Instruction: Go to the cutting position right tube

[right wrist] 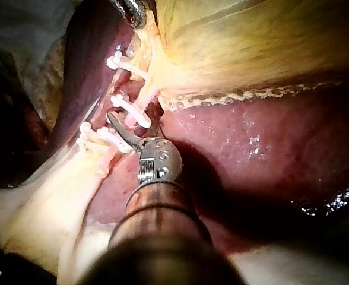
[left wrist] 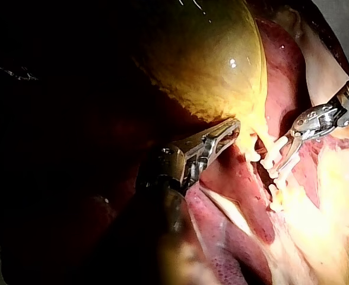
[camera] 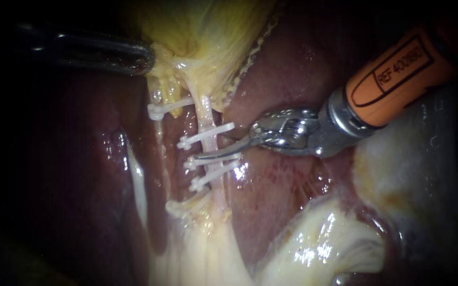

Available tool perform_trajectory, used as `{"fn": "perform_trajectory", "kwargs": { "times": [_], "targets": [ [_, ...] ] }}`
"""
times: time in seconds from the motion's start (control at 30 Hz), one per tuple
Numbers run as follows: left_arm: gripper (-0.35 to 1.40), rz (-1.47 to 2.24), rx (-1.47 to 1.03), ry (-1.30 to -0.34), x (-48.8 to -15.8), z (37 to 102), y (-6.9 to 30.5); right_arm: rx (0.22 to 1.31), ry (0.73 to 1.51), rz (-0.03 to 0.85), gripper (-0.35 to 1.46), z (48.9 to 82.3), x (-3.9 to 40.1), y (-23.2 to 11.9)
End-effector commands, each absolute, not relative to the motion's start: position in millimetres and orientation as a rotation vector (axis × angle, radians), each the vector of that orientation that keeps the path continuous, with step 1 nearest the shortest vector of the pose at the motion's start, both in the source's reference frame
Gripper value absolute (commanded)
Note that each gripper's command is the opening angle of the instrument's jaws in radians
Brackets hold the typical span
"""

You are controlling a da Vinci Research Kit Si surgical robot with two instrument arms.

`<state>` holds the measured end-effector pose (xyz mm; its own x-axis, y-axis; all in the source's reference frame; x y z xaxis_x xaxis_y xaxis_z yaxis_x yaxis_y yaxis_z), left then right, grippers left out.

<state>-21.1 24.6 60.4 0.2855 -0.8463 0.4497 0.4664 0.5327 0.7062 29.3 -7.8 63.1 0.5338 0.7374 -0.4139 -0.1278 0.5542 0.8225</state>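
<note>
Right tube (camera: 205, 108) is running top to bottom just left of frame centre, carrying white clips (camera: 208, 135). Right instrument (camera: 217, 148), entering from the upper right, is lying crosswise to that axis, jaws narrowly parted and gripping nothing, one blade crossing the tube between two clips. Left instrument (camera: 133, 57) is sitting well apart, upper left.

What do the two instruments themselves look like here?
Right instrument: orange sleeve with a black printed label, silver metal wrist, slim curved silver blades. Left instrument: dark shaft, grey metal slotted tip.
</note>
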Motion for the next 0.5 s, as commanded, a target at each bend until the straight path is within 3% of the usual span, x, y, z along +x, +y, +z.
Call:
{"fn": "perform_trajectory", "kwargs": {
  "times": [0.03, 0.5],
  "targets": [
    [-0.35, -0.926, 0.492, -0.908, -21.1, 60.4, 24.6, 0.833, 0.858, 0.591, 1.36, 63.2, 29.4, -7.9],
    [-0.35, -0.927, 0.492, -0.908, -21.3, 60.4, 24.6, 0.981, 1.012, 0.565, 1.43, 62.9, 32.4, -8.1]
  ]
}}
